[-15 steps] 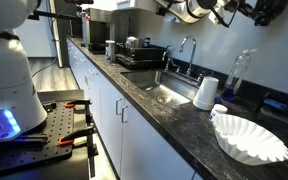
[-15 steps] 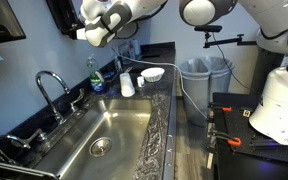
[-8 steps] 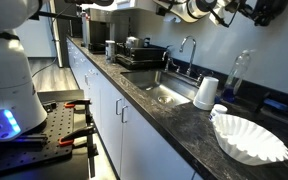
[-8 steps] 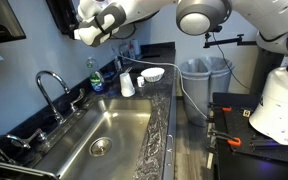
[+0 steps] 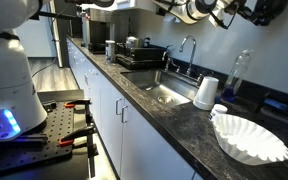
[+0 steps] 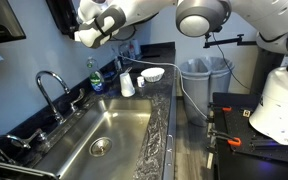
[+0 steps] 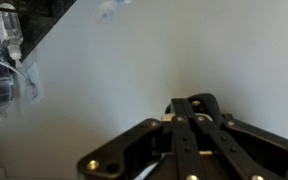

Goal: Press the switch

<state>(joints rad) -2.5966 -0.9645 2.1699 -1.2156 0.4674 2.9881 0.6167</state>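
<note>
My gripper is shut, its black fingers pressed together and pointing at a plain white wall that fills the wrist view. No switch can be made out on the wall in any view. In an exterior view the gripper is held high against the wall above the counter, behind the soap bottle. In another exterior view only the arm shows along the top edge.
A steel sink with a faucet lies below. A white cup, a stack of coffee filters and a clear bottle stand on the dark counter. Bins stand past the counter's end.
The arm has shifted slightly toward the wall over the last second; in the last half second it has barely moved.
</note>
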